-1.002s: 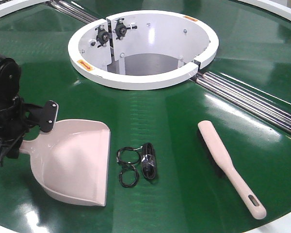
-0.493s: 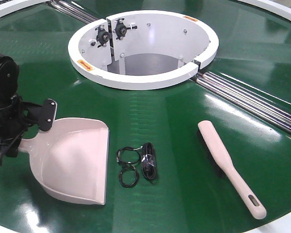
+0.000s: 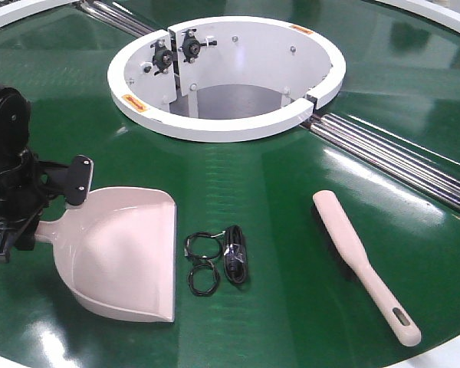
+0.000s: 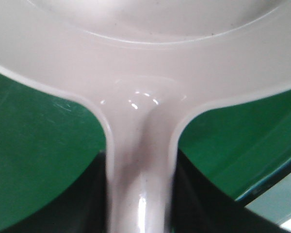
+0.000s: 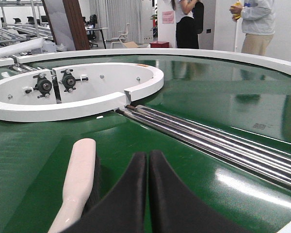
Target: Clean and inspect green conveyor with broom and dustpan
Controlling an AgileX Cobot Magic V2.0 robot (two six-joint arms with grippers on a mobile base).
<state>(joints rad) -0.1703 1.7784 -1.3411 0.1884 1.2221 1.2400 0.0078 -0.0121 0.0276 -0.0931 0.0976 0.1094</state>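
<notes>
bright, even overhead light
white glare streaks the green conveyor (image 3: 253, 199) right of the left tool (image 3: 38, 224); the dustpan (image 4: 145, 63) at it blurs.

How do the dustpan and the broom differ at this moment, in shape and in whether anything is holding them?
The dustpan is a wide scoop with raised sides; the broom is a slim bar with dark bristles. The dustpan's handle is clamped by the left gripper; the broom lies free, with the right gripper shut beside it, not on it. Both are beige-pink plastic and lie on the green conveyor.
</notes>
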